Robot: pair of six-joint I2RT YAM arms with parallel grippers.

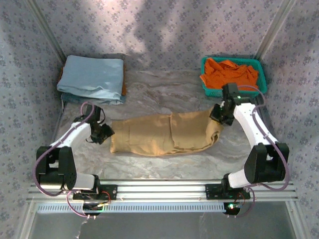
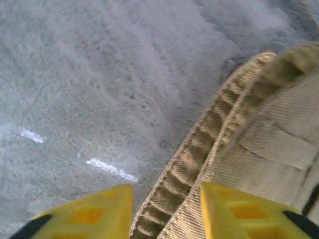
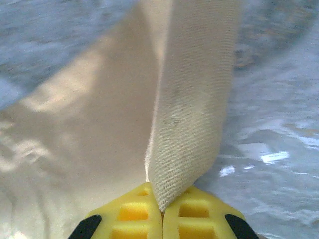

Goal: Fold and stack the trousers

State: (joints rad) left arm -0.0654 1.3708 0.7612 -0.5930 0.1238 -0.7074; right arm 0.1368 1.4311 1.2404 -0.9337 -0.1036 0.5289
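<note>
Though limp, trousers (image 1: 164,133) crosswise, waistband (image 2: 209,149) leftward.

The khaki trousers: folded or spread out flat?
Folded: in the top view one layer of the khaki trousers lies over another, its edge crossing the middle.

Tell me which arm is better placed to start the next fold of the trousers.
Right, probably: the right fingers are shut on the trousers at the end opposite the waistband, ready to carry it over. The left fingers just straddle the waistband, grip unclear.

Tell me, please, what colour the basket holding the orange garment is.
Teal green; the basket shows best in the top external view.
</note>
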